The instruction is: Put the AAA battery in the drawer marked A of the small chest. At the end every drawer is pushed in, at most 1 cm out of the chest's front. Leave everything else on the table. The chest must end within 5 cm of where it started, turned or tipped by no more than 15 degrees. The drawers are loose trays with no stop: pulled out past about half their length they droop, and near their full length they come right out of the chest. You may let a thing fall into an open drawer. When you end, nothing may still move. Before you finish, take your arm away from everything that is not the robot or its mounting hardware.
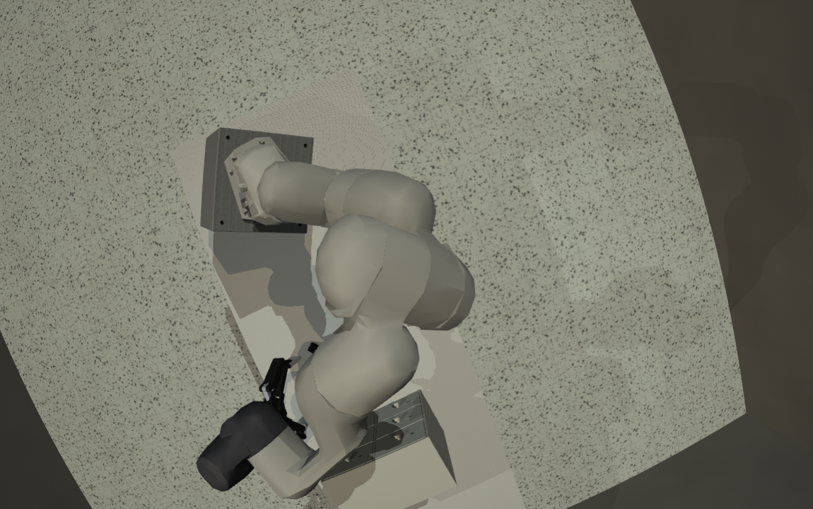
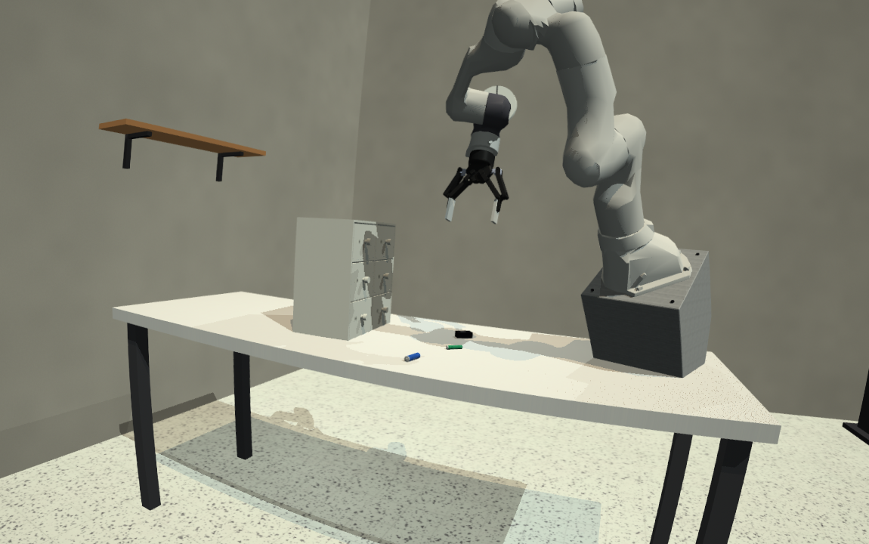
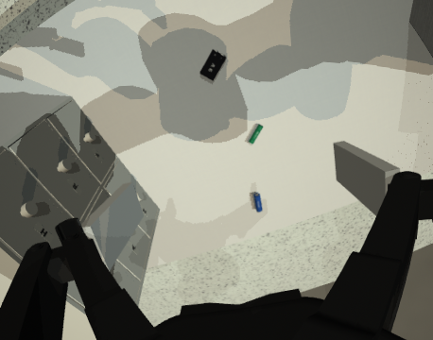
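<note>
The black two-finger gripper (image 2: pixel 472 200) hangs high above the white table (image 2: pixel 627 395), fingers spread wide and pointing down, gripping nothing. Just beside it stands the pale grey six-drawer chest (image 2: pixel 326 277), all drawers flush with its front. Below on the tabletop lie three small items, well apart from the claw: a slim green cylindrical battery (image 2: pixel 453 347), a stubbier blue cylindrical battery (image 2: pixel 412 356) nearer the table's edge, and a small black block (image 2: pixel 463 334) farther back. Which battery is the AAA, I cannot tell.
</note>
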